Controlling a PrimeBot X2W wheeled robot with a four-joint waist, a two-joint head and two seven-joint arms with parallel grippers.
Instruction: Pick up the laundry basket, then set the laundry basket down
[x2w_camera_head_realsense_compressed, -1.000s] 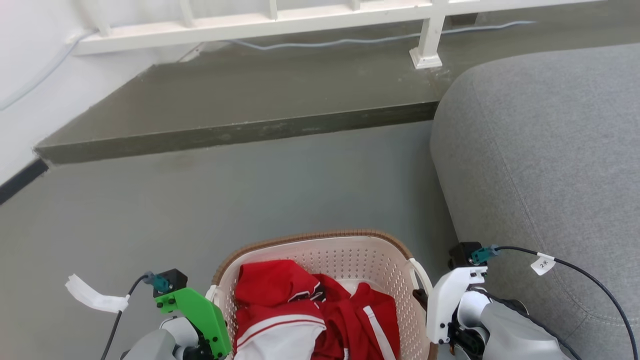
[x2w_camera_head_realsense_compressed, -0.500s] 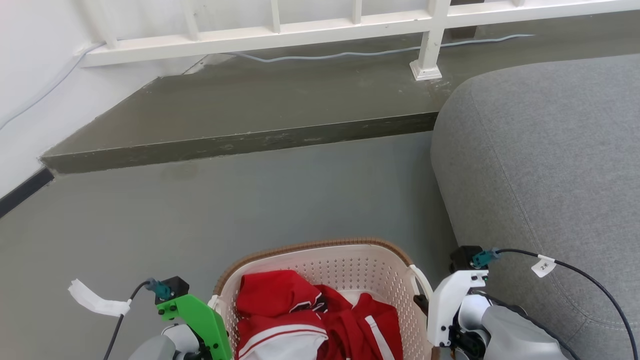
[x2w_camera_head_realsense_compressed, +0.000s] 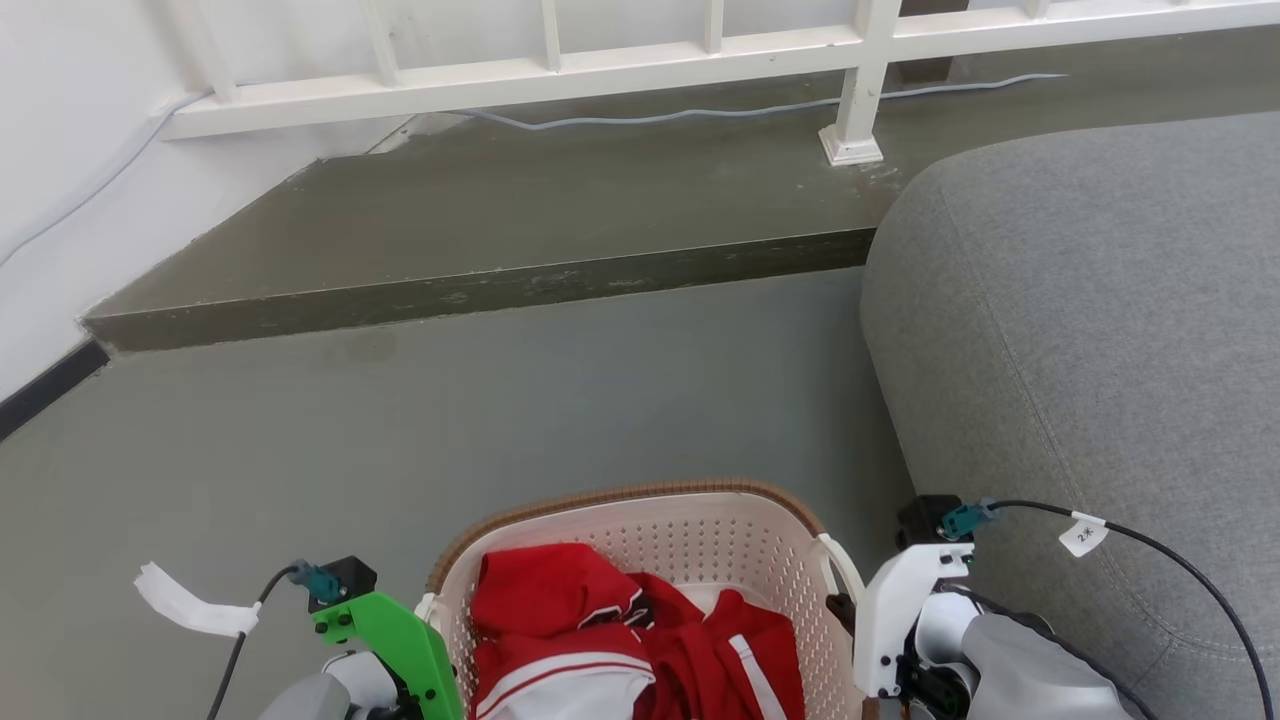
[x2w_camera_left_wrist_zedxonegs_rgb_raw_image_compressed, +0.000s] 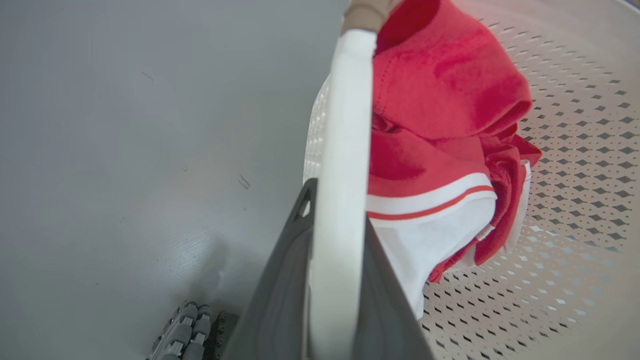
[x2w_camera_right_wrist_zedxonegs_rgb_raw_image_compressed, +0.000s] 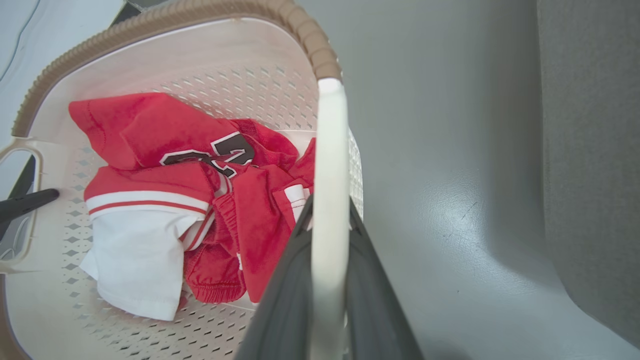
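I am holding the basket near me, low and central in the head view, just left of the couch; whether it is resting on the floor or hanging clear of it I cannot tell. My left gripper is pinching the left handle and my right gripper is pinching the right handle, each thin white bar running between the fingers. The clothes are lying loose inside, so I am judging the load light. The perforated plastic will likely flex, and the smooth handles could slip, so I am favouring a level, even hold.
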